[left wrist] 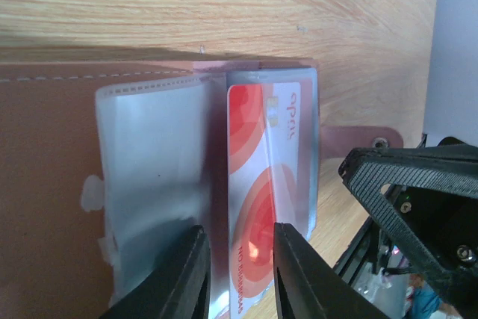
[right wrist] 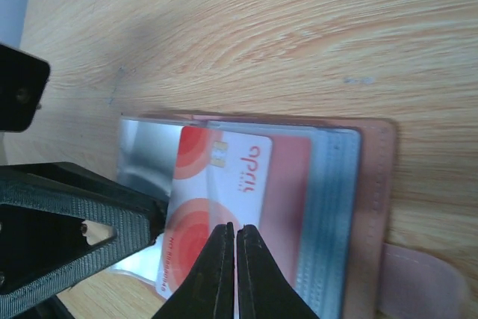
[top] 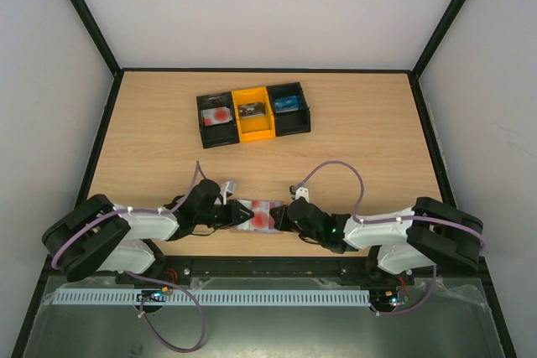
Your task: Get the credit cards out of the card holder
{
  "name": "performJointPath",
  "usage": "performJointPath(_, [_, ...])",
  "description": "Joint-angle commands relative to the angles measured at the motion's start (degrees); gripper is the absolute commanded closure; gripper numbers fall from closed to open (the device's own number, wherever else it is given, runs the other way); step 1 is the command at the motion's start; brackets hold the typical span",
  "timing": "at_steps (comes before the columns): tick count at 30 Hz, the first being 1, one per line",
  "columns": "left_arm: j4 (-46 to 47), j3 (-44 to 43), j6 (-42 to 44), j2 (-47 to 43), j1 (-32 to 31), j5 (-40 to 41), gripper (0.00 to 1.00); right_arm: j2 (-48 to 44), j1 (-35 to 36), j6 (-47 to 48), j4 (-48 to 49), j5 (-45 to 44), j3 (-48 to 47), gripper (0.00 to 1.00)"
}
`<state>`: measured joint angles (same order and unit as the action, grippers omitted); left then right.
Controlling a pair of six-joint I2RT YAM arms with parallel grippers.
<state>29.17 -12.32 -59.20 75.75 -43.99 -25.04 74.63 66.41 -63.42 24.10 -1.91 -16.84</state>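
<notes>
Right fingers [right wrist: 220,274], clenched empty, pin the pale card [right wrist: 224,169], likely for sliding out; released left fingers [left wrist: 179,282] straddle the card holder [left wrist: 45,147].

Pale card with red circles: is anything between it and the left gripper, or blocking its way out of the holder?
Nothing between them: the pale card has its end in the gap of the open left gripper. A clear sleeve of the card holder covers part of the card, and the shut right gripper sits over it.

The pale plastic card with red round marks [right wrist: 213,188], centre frame, is displaying red lettering, apparently "april"; fine print unreadable.
</notes>
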Motion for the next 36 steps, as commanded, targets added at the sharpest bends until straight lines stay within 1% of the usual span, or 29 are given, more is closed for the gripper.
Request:
performJointPath(1, [1.1,0.3,0.2,1.3,0.3,0.6,0.71,3.8,0.3,0.8,2.7,1.9,-2.5,0.96])
performJointPath(6, [3.1,0.4,-0.4,3.3,0.3,0.1,0.67,7.7,0.3,0.8,3.6,2.4,-3.2,0.96])
performJointPath(11, [6.4,0.4,-1.5,5.0,0.2,-1.9,0.67,8.9,0.3,-0.1,4.3,2.2,-1.4,0.96])
performJointPath(14, [7.1,-0.1,-1.8,5.7,0.1,-2.2,0.69,8.7,0.3,-0.4,4.5,1.7,-0.2,0.96])
performJointPath(16, [7.6,-0.1,-2.1,6.0,-0.1,-2.2,0.72,8.7,0.3,-0.3,4.1,1.4,0.0,0.96])
performJointPath(17, [7.8,0.0,-2.2,6.1,-0.2,-2.3,0.75,8.8,0.3,-0.2,3.9,1.2,0.0,0.96])
performJointPath(20, [7.8,0.4,-2.6,5.7,-0.2,-2.0,0.91,8.8,0.3,0.0,3.7,0.7,-0.1,0.96])
performJointPath(21, [7.4,0.5,-2.7,5.4,-0.1,-1.7,0.95,8.8,0.3,0.0,3.7,0.6,0.0,0.96])
performJointPath(22, [6.8,0.5,-2.5,5.0,0.0,-1.3,0.97,8.8,0.3,0.0,3.7,0.4,0.1,0.96])
performJointPath(30, [0.9,1.9,-2.7,-2.0,1.2,2.8,0.97,8.3,0.3,0.8,2.8,0.2,0.0,0.96])
performJointPath(36, [-8.1,1.2,-0.9,-8.9,2.0,6.2,0.97,6.8,0.3,1.4,2.8,0.2,0.1,0.96])
